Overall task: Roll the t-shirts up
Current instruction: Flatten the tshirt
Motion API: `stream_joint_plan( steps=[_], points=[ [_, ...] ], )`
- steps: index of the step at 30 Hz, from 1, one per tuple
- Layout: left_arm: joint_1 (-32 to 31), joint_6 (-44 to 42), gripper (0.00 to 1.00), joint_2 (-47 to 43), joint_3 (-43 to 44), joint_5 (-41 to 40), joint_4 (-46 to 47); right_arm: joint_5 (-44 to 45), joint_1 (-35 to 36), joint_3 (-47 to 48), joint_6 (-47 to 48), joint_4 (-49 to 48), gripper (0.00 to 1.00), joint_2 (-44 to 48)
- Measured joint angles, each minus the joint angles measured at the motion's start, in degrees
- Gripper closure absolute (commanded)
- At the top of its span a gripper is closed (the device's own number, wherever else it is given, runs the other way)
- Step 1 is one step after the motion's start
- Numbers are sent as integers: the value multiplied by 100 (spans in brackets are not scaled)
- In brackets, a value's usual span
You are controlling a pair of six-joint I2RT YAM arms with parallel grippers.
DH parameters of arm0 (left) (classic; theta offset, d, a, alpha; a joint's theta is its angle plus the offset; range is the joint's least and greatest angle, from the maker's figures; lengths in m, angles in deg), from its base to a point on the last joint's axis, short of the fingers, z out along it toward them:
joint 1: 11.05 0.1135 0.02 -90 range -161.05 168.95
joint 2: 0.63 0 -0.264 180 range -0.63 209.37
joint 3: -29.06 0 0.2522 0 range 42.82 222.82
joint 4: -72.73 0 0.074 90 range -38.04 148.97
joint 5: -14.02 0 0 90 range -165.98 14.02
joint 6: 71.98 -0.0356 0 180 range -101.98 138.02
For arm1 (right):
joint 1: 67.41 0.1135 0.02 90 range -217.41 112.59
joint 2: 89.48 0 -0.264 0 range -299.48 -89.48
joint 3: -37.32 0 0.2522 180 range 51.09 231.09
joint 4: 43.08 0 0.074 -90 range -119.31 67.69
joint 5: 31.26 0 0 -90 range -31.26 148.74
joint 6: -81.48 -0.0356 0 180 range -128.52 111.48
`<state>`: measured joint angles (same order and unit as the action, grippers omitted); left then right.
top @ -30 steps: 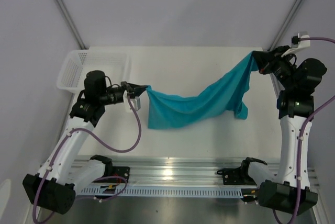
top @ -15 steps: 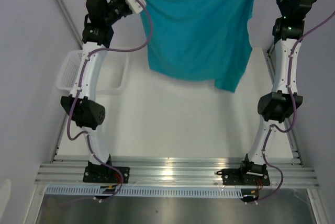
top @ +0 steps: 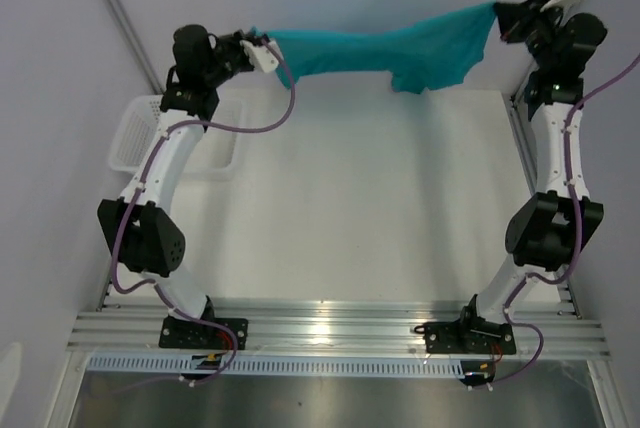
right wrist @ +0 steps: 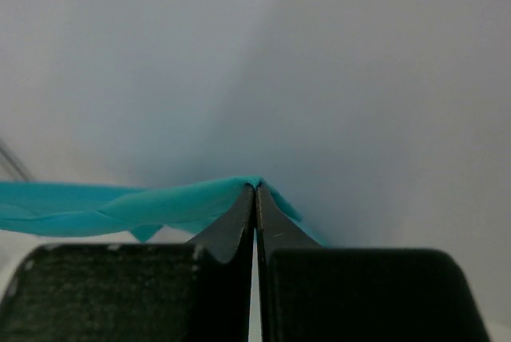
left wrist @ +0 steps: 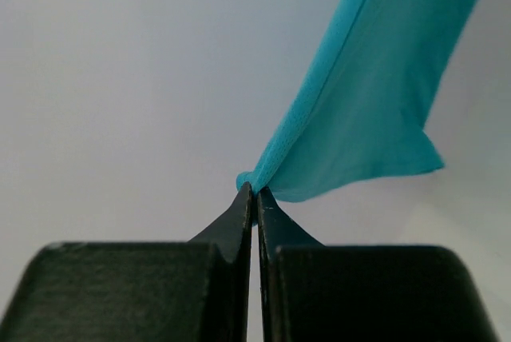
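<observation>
The teal t-shirt (top: 380,46) hangs in the air, drawn out as a long band between the two hands above the far edge of the counter (top: 360,208). No part of it can be seen touching the counter.

The left hand (top: 262,52) is closed on one end of the cloth. In the left wrist view its black fingers (left wrist: 227,226) meet at the tips, nipping a small bunched edge of fabric. From there the shirt runs up and to the right as a folded strip.

The right hand (top: 500,16) is clamped on the other end. In the right wrist view its fingers (right wrist: 279,234) are pressed together on a thin fold, and the teal cloth runs off to the left from the tips.

Seen from above, the shirt sags a little in the middle, and a loose flap droops from the band nearer the right hand.

Both arms are stretched out toward the far end of the counter. A white mesh basket (top: 128,138) sits at the far left corner, partly hidden behind the left arm (top: 165,163) and well apart from the shirt.
</observation>
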<state>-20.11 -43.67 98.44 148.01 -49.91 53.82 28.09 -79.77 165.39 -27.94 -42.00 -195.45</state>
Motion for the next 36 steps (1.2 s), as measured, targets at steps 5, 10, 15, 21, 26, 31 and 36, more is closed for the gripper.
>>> stream_joint_plan(
  steps=[5, 10, 15, 21, 26, 31, 36],
  points=[
    [2, -522, 99, -382, -2063, 2, -15, -107, 278, -2931, 909, 278, 100, 1241],
    [-129, -1010, 99, -890, -3882, -17, -374, 225, 640, -5410, 1449, 964, 100, 2439],
    [-439, -1211, 99, -1451, -5077, -24, -929, 732, 798, -6522, 1563, 2048, 100, 3082],
    [-479, -1233, 99, -1574, -5517, -50, -1375, 1287, 800, -6605, 1478, 3027, 100, 3023],
    [-544, -1233, 99, -1971, -5945, -74, -1727, 1574, 837, -6485, 1357, 3899, 100, 2660],
    [-553, -1241, 99, -2367, -6255, -229, -2006, 1781, 837, -6339, 1182, 4704, 99, 2608],
    [-627, -1294, 99, -2673, -6673, -345, -2103, 1749, 837, -5845, 914, 5320, 94, 2044]
  ],
)
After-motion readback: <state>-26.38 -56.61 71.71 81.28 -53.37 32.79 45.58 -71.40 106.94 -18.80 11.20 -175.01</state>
